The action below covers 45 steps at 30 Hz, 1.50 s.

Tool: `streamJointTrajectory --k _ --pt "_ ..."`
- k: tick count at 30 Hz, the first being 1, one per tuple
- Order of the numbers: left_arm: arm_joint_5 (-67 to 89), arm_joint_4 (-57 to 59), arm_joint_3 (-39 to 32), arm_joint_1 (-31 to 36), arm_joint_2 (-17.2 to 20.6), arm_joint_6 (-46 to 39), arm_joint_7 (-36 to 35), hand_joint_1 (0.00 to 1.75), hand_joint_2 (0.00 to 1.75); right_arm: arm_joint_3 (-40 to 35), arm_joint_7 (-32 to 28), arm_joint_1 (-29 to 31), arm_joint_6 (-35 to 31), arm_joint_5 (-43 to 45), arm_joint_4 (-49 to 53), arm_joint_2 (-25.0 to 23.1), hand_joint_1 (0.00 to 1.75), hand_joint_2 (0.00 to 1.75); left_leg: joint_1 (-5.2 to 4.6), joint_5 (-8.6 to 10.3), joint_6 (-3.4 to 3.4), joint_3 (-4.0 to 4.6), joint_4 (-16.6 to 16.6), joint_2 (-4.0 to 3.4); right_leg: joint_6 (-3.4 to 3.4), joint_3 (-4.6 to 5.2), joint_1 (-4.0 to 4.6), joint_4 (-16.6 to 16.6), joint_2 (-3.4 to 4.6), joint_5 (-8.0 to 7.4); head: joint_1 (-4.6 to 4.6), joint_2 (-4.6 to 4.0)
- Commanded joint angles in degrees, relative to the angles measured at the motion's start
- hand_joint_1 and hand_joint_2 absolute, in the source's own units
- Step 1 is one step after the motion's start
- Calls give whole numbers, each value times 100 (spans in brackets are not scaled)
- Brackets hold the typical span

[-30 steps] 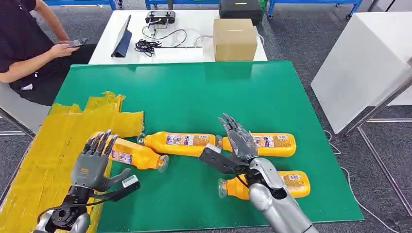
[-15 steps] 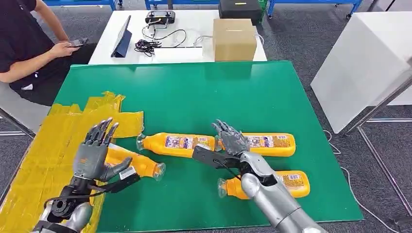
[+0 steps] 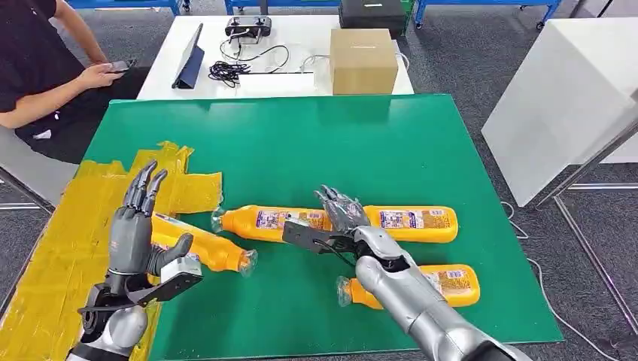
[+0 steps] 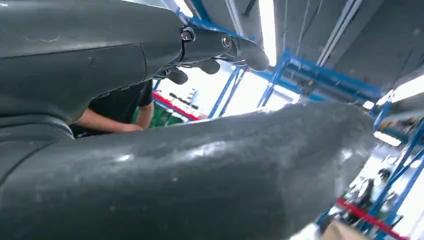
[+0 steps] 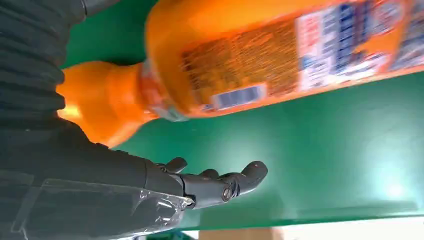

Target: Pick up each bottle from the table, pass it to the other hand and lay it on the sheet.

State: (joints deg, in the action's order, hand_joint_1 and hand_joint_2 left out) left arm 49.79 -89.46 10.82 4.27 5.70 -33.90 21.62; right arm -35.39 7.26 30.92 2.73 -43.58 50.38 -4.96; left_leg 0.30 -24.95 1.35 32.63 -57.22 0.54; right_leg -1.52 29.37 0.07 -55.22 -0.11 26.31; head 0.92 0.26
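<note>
Several orange bottles lie on the green table (image 3: pixel 301 143). One bottle (image 3: pixel 207 251) rests at the edge of the yellow sheet (image 3: pixel 60 248), its cap end on the green. My left hand (image 3: pixel 135 235) is raised beside it, fingers spread and pointing up, holding nothing. A second bottle (image 3: pixel 271 220) lies in the middle, a third (image 3: pixel 414 221) to its right, a fourth (image 3: pixel 448 283) nearer me. My right hand (image 3: pixel 340 218) hovers open over the gap between the second and third bottles. In the right wrist view a bottle (image 5: pixel 280 60) lies close by the spread fingers (image 5: pixel 220 186).
A person sits at the far left with a phone (image 3: pixel 120 66). Behind the green table stands a white table (image 3: pixel 297 83) with a cardboard box (image 3: pixel 363 60), a tablet and cables. A white cabinet (image 3: pixel 564 98) stands to the right.
My right hand has slid left and lower, toward the middle bottle. My left hand has lifted from the bottle at the sheet and turned its fingers upward.
</note>
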Motion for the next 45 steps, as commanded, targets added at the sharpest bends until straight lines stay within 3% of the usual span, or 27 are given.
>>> streamJointTrajectory --k 1,19,23,24,25,32,35,36,39,41,42,45 --pt "20 -19 -52 123 -251 -47 21 0 0 -413 -150 704 9 83 -1264 -469 0 175 1 -5 -4 -6 -1 -17 -2 -1 1 -1 14 1 -2 0" --pt "17 152 105 338 -293 -27 40 0 0 -732 -111 727 115 112 -1939 -817 0 175 2 -1 -6 -7 3 0 -1 -7 3 4 -4 2 0 0" --pt "-19 162 205 477 -269 60 -67 0 0 -1115 292 807 552 -187 -2471 -939 0 175 2 -1 -3 -4 0 1 -1 -3 2 2 -4 2 0 0" --pt "-39 180 271 544 -243 59 -79 0 0 -1228 393 806 739 -274 -2605 -953 56 175 2 -1 -3 -5 1 1 -1 -5 2 3 -5 2 0 0" --pt "-71 208 324 593 -221 48 -118 0 0 -1324 492 766 819 -370 -2712 -940 175 175 3 0 -4 -9 4 7 -2 -11 3 7 -11 2 0 0" --pt "-127 306 397 634 -189 10 -169 0 0 -1347 639 649 686 -528 -2810 -789 175 175 2 4 -2 -31 12 11 -2 -31 2 16 -15 0 -2 0" --pt "-355 233 395 576 -234 219 -219 0 0 -1066 915 629 180 -575 -2683 -734 175 175 2 4 -3 -42 9 12 -1 -39 2 14 -20 -1 0 0" --pt "-665 187 376 549 -271 493 -223 0 0 -930 957 610 -120 -569 -2589 -700 175 175 4 8 -4 -44 13 15 -1 -39 3 19 -24 -4 0 0" --pt "-2508 264 38 520 -449 2637 -991 0 0 -126 598 233 -1544 -381 -1765 -454 175 175 4 9 -3 -48 8 22 -2 5 3 17 -27 -4 -2 0" --pt "-2995 505 -183 382 -449 3071 -753 0 0 83 375 36 -1731 -459 -1297 -337 175 175 1 5 -2 -54 11 15 -1 7 0 17 -19 -2 -2 0" --pt "-3778 506 -379 201 -484 3609 -630 0 0 294 -226 -185 -2356 -368 -794 -344 175 175 -2 5 0 -49 8 18 -2 10 -3 11 -19 -1 2 0" --pt "-5121 347 -911 -460 -739 4269 -428 0 0 508 -925 -722 -2991 -168 648 -388 175 175 -6 9 4 -20 10 -21 0 -16 -6 10 14 -27 2 0"
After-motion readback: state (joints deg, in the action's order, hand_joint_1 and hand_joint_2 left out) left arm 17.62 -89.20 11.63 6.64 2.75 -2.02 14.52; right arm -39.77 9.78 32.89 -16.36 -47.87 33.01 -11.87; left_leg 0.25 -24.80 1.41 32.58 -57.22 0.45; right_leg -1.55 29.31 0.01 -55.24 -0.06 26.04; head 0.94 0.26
